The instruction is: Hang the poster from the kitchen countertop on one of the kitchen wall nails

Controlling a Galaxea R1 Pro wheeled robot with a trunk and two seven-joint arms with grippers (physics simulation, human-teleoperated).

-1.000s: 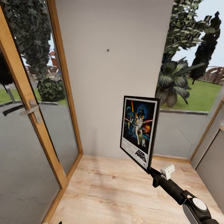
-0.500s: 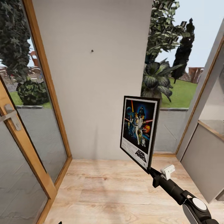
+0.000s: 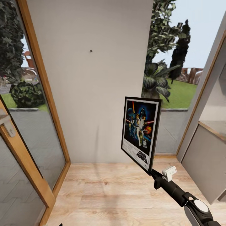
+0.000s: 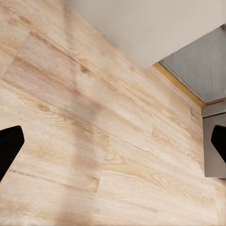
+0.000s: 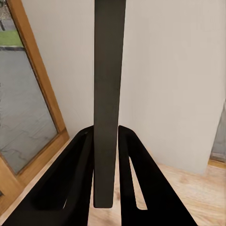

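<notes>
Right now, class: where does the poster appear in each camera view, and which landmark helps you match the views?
Head view: the poster stands upright at centre-right, gripped at its bottom corner by the right tool.
Left wrist view: not in it.
Right wrist view: the poster appears edge-on, a dark strip between the tool's fingers.
Shared landmark: the wooden floor.

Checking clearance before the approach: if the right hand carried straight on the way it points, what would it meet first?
Most likely the pale grey wall. The right hand, shut on the poster, points at it, with nothing in between, though depth is hard to judge.
</notes>
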